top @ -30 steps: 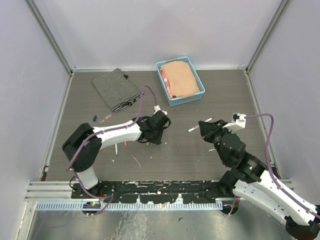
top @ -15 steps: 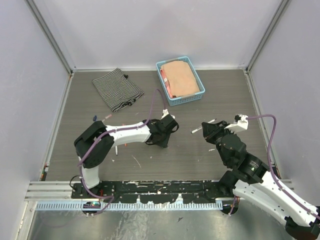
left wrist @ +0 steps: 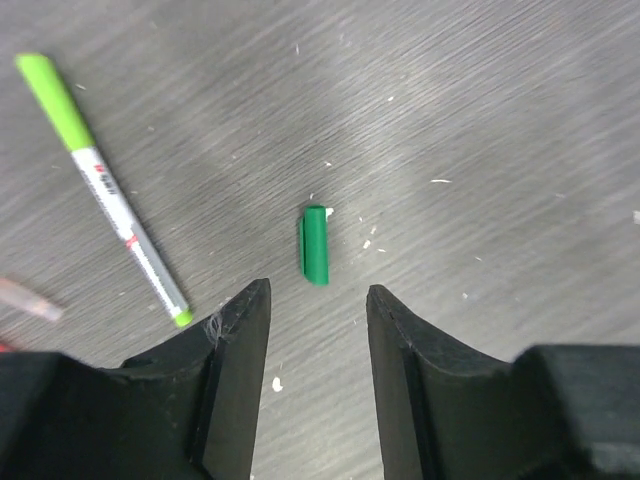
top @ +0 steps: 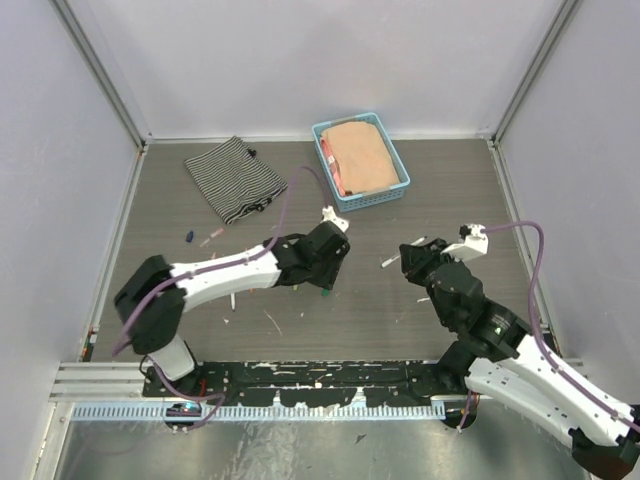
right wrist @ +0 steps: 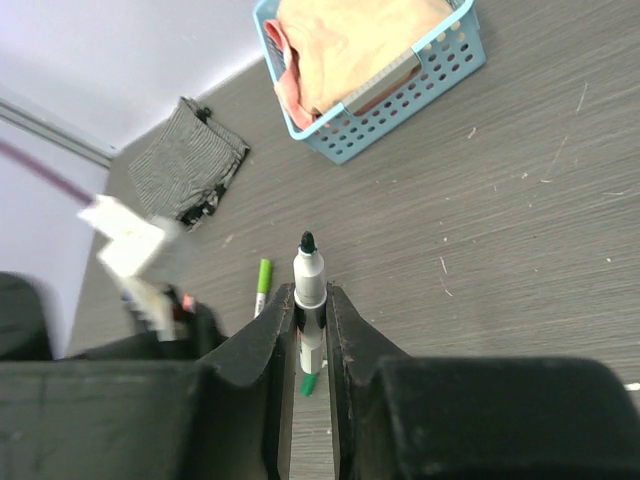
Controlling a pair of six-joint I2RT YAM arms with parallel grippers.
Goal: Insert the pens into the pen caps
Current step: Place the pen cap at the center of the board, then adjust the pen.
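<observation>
Green pen cap (left wrist: 315, 245) ahead of parted left gripper (left wrist: 318, 293); pen (right wrist: 309, 272) clamped in right gripper (right wrist: 311, 300)

From above, the pen cap is largely hidden by the left gripper, on the near side of the basket (top: 399, 172). It lies untouched, just ahead of the wide-parted jaws. The pen's middle is gripped by the right jaws pressed on it, its tip pointed toward the basket.

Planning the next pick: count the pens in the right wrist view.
2. A dark-tipped pen is clamped in the right gripper; a lime-green pen lies on the table beyond. Others may be hidden.
</observation>
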